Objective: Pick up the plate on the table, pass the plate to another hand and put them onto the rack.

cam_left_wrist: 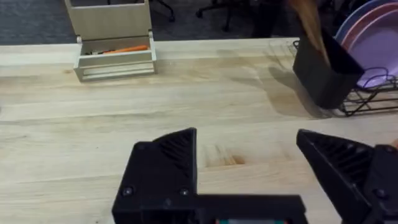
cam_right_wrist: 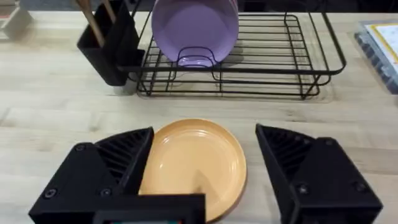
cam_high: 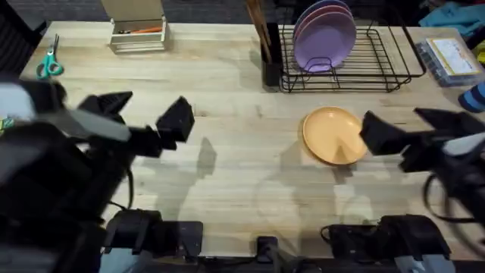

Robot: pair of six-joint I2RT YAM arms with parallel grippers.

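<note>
Up close, plate (cam_right_wrist: 196,163) between right hand's (cam_right_wrist: 202,171) spread fingers.

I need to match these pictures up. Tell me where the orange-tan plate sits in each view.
Overhead: the plate lies right of centre, below the rack.
Left wrist: only a sliver, at the right edge.
Right wrist: lower centre, between the right gripper fingers.
Shared landmark: the lavender plates standing in the rack.

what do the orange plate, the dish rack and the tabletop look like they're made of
The round orange-tan plate looks like glazed ceramic or hard plastic: smooth, with a soft sheen; which one is unclear. The black dish rack appears to be coated metal wire: thin, evenly bent rods. The pale tabletop looks like butcher-block wood, with visible grain and joined strips.
</note>
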